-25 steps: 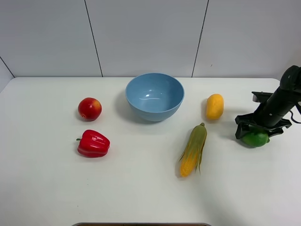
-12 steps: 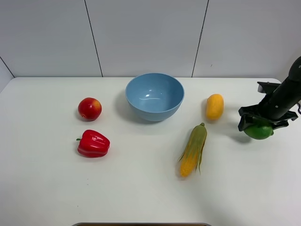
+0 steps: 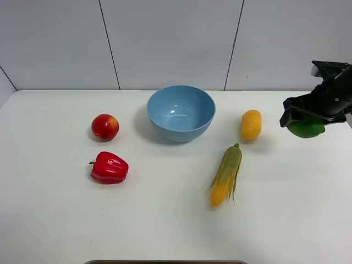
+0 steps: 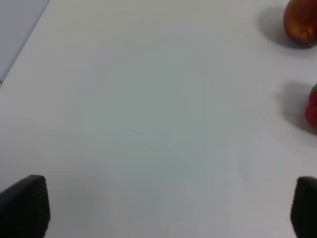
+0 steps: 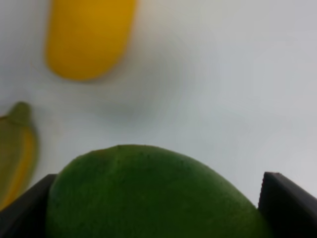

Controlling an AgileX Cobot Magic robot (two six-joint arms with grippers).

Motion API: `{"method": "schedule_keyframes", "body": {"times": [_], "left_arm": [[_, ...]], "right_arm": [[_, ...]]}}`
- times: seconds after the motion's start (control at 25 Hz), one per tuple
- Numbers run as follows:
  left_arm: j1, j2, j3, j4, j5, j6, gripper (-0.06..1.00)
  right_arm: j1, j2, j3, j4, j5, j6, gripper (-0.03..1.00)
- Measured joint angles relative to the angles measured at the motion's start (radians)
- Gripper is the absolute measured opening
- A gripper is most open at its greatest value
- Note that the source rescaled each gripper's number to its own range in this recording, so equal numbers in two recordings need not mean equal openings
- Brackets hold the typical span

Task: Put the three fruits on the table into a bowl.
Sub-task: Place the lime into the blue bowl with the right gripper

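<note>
My right gripper (image 3: 306,122) is shut on the green lime (image 3: 307,130) and holds it in the air at the far right of the white table (image 3: 165,220). The lime (image 5: 148,193) fills the right wrist view between the fingers. The yellow-orange mango (image 3: 251,124) lies on the table right of the light-blue bowl (image 3: 180,112); it shows in the right wrist view (image 5: 88,37). The red apple (image 3: 105,127) sits left of the bowl and shows in the left wrist view (image 4: 301,21). My left gripper (image 4: 163,208) is open over bare table, out of the exterior high view.
A red bell pepper (image 3: 109,168) lies in front of the apple. A corn cob with green husk (image 3: 226,174) lies in front of the mango, also in the right wrist view (image 5: 15,153). A grey panelled wall stands behind the table.
My right gripper has lifted the lime off the table and carried it upward. Nothing else has moved.
</note>
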Motion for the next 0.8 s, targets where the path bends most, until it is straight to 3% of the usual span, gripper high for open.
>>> {"method": "schedule_keyframes", "body": {"times": [0.12, 0.4, 0.8], "left_arm": [[0.000, 0.000, 0.000, 0.000, 0.000, 0.000, 1.00], [0.000, 0.000, 0.000, 0.000, 0.000, 0.000, 1.00], [0.000, 0.000, 0.000, 0.000, 0.000, 0.000, 1.00]], "right_arm": [[0.044, -0.003, -0.038, 0.001, 0.028, 0.000, 0.40], [0.246, -0.003, -0.248, 0.004, 0.046, 0.007, 0.40], [0.445, 0.022, -0.347, 0.010, -0.068, 0.025, 0.40]]}}
